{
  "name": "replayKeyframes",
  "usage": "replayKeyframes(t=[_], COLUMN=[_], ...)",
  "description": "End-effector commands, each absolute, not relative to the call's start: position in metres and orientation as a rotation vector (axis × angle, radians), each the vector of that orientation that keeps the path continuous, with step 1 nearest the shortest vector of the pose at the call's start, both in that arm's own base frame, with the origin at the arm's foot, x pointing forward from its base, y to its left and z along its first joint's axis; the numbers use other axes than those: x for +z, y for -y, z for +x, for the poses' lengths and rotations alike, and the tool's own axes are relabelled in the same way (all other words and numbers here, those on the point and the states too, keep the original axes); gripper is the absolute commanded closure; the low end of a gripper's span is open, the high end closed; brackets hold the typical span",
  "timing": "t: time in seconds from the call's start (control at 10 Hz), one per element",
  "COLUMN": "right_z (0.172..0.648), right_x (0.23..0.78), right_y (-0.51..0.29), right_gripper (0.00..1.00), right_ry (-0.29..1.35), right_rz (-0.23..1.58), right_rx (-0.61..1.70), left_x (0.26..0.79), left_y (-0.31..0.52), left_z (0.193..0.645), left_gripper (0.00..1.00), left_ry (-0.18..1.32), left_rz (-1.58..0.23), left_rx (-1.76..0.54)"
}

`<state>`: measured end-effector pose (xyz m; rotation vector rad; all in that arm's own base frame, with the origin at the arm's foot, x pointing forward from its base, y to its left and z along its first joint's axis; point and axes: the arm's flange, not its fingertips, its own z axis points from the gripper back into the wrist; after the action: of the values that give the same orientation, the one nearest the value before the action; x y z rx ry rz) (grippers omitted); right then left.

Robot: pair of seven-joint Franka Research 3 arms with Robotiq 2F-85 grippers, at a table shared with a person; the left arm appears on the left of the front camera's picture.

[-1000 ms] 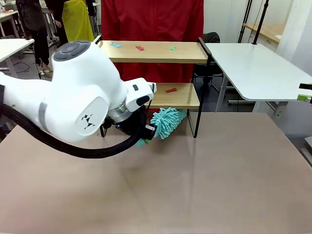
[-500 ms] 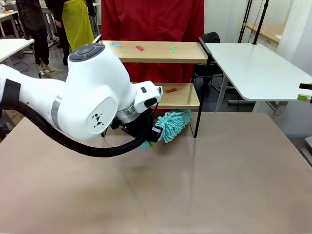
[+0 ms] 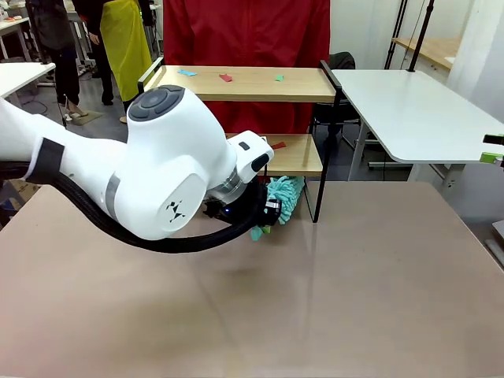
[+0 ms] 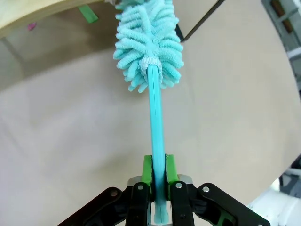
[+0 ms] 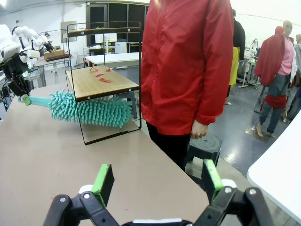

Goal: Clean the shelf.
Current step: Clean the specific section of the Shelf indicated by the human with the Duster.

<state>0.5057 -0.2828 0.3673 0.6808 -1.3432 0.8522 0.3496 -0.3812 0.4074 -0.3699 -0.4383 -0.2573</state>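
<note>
Left wrist view: left gripper (image 4: 159, 182) clamps the duster (image 4: 150, 42) handle (head under the shelf (image 3: 252, 87)). Scraps (image 3: 276, 145) lie on both boards, so cleaning appears barely begun. Right gripper (image 5: 158, 180) fingers spread, empty.

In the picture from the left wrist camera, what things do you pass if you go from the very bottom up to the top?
left gripper → duster handle → fluffy duster head → shelf

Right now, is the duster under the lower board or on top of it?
Under it. The duster head sits below the lower board of the shelf, handle clamped in the left gripper.
</note>
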Motion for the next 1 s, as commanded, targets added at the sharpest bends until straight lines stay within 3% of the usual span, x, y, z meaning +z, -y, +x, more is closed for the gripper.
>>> replayKeyframes(t=[0.0,0.4,0.9], right_z=[0.506,0.506,0.506], right_x=[0.374,0.374,0.374], right_y=[0.279,0.279,0.279], right_gripper=[0.0,0.0,0.0], right_ry=[1.319,1.319,1.319], right_rz=[0.666,0.666,0.666], right_rx=[0.842,0.842,0.842], left_x=[0.396,0.376,0.344], left_y=[0.411,0.44,0.461], left_z=[0.358,0.37,0.371], left_gripper=[0.86,0.86,0.86], left_ry=[0.513,0.536,0.451], left_rz=[-0.357,-0.367,-0.352], left_rx=[-0.182,-0.131,-0.137])
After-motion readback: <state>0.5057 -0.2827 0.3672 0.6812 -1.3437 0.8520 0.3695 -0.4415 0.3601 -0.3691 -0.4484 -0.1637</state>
